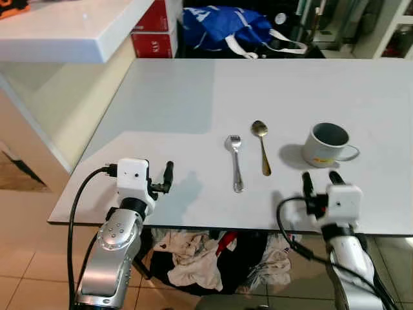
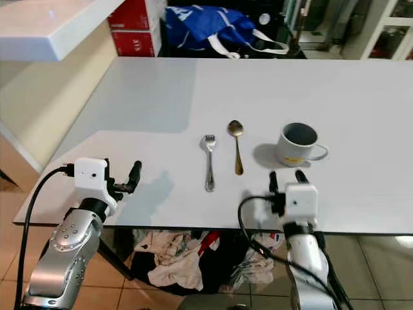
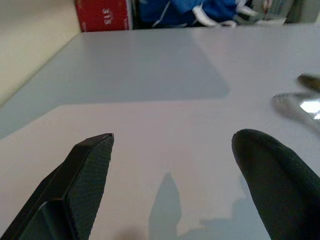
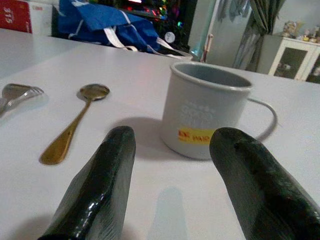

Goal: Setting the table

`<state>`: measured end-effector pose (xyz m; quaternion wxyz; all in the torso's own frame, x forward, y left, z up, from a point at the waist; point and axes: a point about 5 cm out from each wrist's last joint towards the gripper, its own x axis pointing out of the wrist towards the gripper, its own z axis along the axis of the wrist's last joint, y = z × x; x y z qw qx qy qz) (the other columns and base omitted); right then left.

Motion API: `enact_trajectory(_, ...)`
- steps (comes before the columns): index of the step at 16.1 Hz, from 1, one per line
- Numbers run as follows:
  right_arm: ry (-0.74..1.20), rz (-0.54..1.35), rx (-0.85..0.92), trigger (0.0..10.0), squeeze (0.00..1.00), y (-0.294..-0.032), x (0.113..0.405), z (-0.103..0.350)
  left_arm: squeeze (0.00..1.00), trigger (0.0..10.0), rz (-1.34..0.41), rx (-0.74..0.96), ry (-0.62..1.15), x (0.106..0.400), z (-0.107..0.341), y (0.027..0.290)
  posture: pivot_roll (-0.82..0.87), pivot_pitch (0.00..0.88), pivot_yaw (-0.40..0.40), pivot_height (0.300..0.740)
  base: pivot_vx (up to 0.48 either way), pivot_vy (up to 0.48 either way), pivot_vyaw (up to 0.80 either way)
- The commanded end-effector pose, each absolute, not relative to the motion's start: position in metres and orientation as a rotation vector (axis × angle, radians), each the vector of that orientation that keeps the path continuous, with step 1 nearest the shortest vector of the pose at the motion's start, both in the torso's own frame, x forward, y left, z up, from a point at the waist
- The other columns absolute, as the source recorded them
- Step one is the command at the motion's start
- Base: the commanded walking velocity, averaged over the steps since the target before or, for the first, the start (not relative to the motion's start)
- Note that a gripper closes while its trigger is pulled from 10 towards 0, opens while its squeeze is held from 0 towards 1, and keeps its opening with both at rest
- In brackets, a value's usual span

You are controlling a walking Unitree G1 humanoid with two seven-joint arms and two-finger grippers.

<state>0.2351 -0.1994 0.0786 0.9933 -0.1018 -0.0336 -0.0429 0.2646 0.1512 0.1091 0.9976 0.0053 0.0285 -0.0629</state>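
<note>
Two spread, empty grippers, left gripper (image 1: 169, 175) and right gripper (image 1: 319, 178), are held apart, only the right one near a light, rigid mug (image 1: 325, 144), best gripped by its rim, beside slippery spoon (image 1: 262, 144) and fork (image 1: 235, 161).

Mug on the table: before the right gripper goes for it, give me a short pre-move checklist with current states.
1. Right gripper open: ok, fingers spread.
2. Right gripper empty: ok.
3. Mug upright, handle away from the spoon: ok.
4. Path to the mug clear: ok; the gold spoon and fork lie to its left, apart from it.
5. Mug empty: cannot tell, its bottom is dark.
6. Left gripper out of the way: ok, open near the table edge, far left of the fork.
</note>
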Motion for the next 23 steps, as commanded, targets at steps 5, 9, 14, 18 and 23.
enact_trajectory(5, -0.088, -0.051, -0.181, 10.0, 0.0, -0.187, 0.243, 0.086, 0.0, 10.0, -0.163, -0.072, 0.032, 0.266, 0.116, 0.144, -0.13, 0.0, 0.078, 0.731, 0.0, -0.094, 0.0)
enact_trajectory(9, -0.069, -0.019, -0.187, 10.0, 0.0, -0.182, 0.247, 0.084, 0.0, 10.0, -0.152, -0.106, 0.025, 0.268, 0.118, 0.143, -0.13, 0.0, 0.073, 0.731, 0.0, -0.451, 0.0)
enact_trajectory(14, -0.047, 0.011, -0.18, 10.0, 0.0, -0.178, 0.248, 0.081, 0.0, 10.0, -0.158, -0.109, 0.032, 0.268, 0.118, 0.142, -0.13, 0.0, 0.073, 0.731, 0.199, -0.409, 0.0)
enact_trajectory(18, -0.037, 0.028, -0.181, 10.0, 0.0, -0.175, 0.25, 0.08, 0.0, 10.0, -0.138, -0.101, 0.035, 0.269, 0.119, 0.145, -0.12, 0.0, 0.067, 0.731, 0.281, -0.382, 0.0)
enact_trajectory(23, -0.02, 0.059, -0.181, 10.0, 0.0, -0.172, 0.252, 0.078, 0.0, 10.0, -0.147, -0.108, 0.07, 0.272, 0.12, 0.141, -0.12, 0.0, 0.064, 0.731, 0.112, 0.0, 0.0)
